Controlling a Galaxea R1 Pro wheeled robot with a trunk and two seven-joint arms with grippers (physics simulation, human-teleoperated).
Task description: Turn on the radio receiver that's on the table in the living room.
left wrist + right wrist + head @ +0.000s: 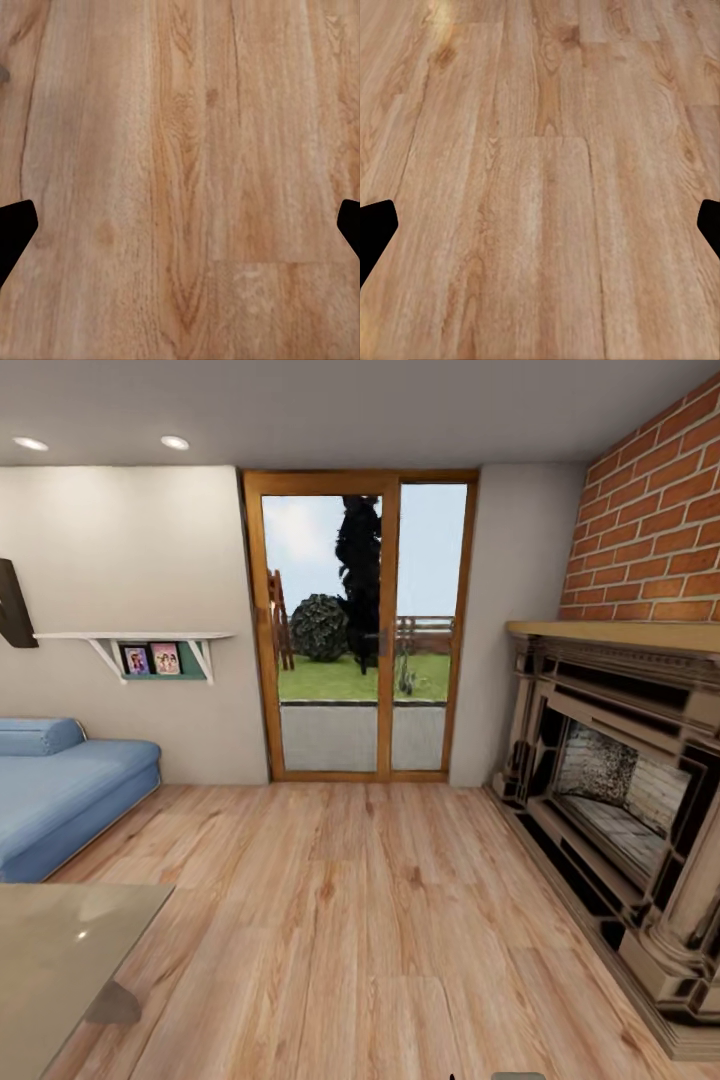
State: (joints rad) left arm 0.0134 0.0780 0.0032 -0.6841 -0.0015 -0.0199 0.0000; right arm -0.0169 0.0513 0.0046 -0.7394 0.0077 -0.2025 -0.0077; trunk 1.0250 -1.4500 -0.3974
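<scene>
A corner of the table, with its glossy grey top, shows at the lower left of the head view. The radio receiver is out of view. In the left wrist view my left gripper hangs over the wood plank floor, its black fingertips far apart, open and empty. My right gripper is also open over the floor, and nothing lies between its fingertips.
A blue sofa stands at the left behind the table. Straight ahead is a wood-framed glass door to a garden. A dark fireplace under red brick fills the right side. Wood floor stretches between them.
</scene>
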